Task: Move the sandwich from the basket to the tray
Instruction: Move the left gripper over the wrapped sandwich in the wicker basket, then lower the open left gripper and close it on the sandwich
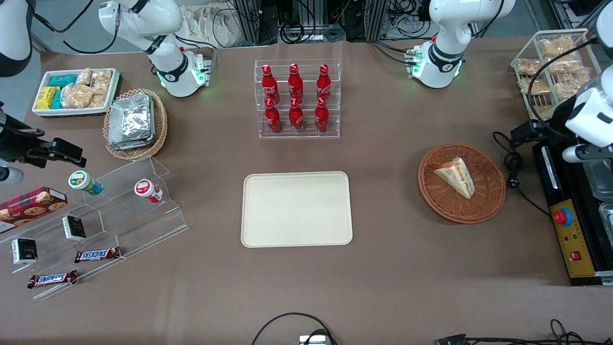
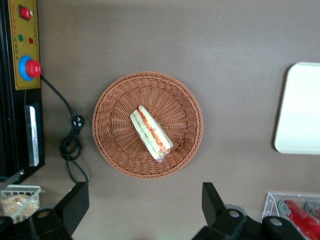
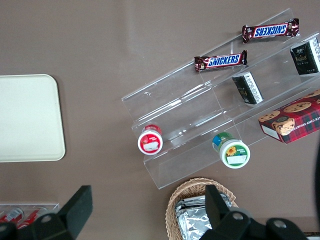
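Observation:
The sandwich (image 1: 455,176) (image 2: 151,133), a white-bread wedge with red, orange and green filling, lies on its side in the round reddish-brown basket (image 1: 431,191) (image 2: 110,145). The cream tray (image 1: 297,209) (image 2: 300,115) sits bare at the table's middle, beside the basket toward the parked arm's end. My gripper (image 1: 522,133) (image 2: 144,205) hangs high above the table by the basket's rim, toward the working arm's end. It is open wide, its black fingers (image 2: 75,200) holding nothing.
A control box with a red button (image 1: 562,216) (image 2: 30,69) and a coiled cable (image 1: 512,167) lie next to the basket. A rack of red bottles (image 1: 297,98) stands farther from the front camera than the tray. A wire basket of snacks (image 1: 550,62) is nearby.

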Controlling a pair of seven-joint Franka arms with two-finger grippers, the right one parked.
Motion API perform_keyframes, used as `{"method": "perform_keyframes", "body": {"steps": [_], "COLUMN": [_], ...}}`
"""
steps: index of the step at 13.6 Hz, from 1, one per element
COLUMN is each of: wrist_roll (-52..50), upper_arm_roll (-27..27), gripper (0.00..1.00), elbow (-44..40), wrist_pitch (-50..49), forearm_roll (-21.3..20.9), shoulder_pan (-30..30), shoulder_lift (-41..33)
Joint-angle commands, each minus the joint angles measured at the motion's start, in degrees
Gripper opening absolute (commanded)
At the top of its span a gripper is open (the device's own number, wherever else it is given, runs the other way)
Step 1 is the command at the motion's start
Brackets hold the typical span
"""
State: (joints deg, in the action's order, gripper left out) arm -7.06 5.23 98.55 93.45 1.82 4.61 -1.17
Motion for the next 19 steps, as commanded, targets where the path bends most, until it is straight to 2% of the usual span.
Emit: {"method": "perform_keyframes", "body": {"steps": [1, 5, 11, 19], "wrist_roll": [-7.2, -15.3, -25.7, -29.9], "upper_arm_roll": [0.4, 0.7, 2.3, 2.9], "gripper": [1.0, 1.0, 1.0, 1.0], "elbow": [11.1, 27.4, 36.0, 47.7], "wrist_pitch": [8.6, 23.8, 32.8, 49.6], "forearm_roll": [-0.3, -0.3, -0.3, -0.2], "shoulder_pan": [0.4, 0.1, -0.3, -0.2], "shoulder_lift": [-4.4, -9.3, -9.2, -6.7]}}
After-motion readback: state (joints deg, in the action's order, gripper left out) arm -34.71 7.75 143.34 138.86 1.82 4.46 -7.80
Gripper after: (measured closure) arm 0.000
